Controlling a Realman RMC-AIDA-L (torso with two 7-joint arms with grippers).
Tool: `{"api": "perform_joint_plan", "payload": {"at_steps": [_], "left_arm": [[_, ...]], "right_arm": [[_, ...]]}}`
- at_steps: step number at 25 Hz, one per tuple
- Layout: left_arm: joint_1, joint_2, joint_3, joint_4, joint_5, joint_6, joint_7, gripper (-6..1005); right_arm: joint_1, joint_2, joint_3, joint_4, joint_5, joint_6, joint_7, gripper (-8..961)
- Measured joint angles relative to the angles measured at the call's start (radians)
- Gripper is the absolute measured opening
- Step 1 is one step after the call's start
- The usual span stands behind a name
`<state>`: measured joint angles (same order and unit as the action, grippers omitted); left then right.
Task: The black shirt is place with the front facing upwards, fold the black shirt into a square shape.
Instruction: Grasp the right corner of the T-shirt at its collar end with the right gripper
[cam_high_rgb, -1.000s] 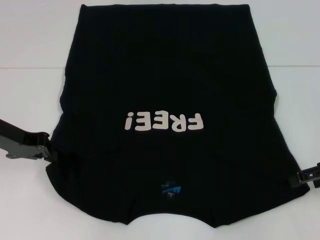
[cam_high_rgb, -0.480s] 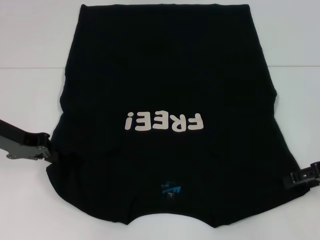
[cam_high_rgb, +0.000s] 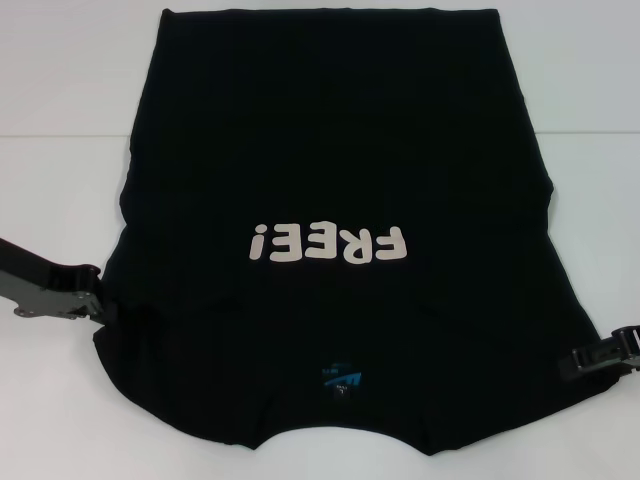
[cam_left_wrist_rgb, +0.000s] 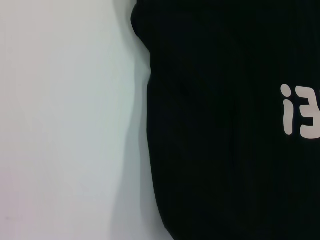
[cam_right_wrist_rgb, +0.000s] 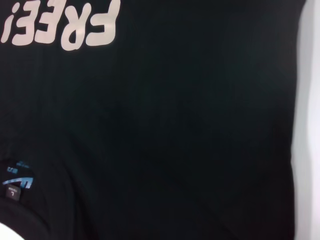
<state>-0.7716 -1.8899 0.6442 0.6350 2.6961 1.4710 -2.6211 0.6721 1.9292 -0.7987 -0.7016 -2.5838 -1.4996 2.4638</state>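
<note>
Since the black shirt (cam_high_rgb: 335, 170) lies flat, front up, mid-table, left gripper (cam_high_rgb: 98, 300) and right gripper (cam_high_rgb: 580, 368) sit at its near edges; finger state hard to tell, so pinch both sleeves evenly.

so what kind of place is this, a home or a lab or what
Probably a lab or test bench, not a home: a plain white table carries only the black shirt, with the left gripper and right gripper at its sides.
</note>
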Motion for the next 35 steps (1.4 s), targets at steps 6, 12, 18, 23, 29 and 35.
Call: {"api": "perform_joint_plan", "payload": {"at_steps": [6,12,18,23,29,35], "left_arm": [[0.0,0.0,0.0,0.0,-0.002,-0.001,0.002,4],[0.0,0.0,0.0,0.0,-0.005,-0.002,0.004,4],[0.0,0.0,0.0,0.001,-0.007,-0.002,0.006,4],[0.0,0.0,0.0,0.002,-0.007,-0.002,0.006,4],[0.0,0.0,0.0,0.001,-0.007,-0.001,0.006,4],[0.0,0.0,0.0,0.001,-0.007,-0.002,0.006,3]], "right_arm": [[0.016,0.006,0.004,0.003,0.006,-0.006,-0.008,940],[0.033,0.012,0.005,0.027,0.011,-0.004,-0.011,940],[0.038,0.012,0.002,0.039,0.011,0.002,-0.012,941],[0.043,0.014,0.006,0.04,0.013,0.004,-0.022,933],[0.057,0.024,0.0,0.043,0.013,0.004,-0.027,918],[0.061,0.025,-0.001,0.05,0.013,0.004,-0.033,903]]}}
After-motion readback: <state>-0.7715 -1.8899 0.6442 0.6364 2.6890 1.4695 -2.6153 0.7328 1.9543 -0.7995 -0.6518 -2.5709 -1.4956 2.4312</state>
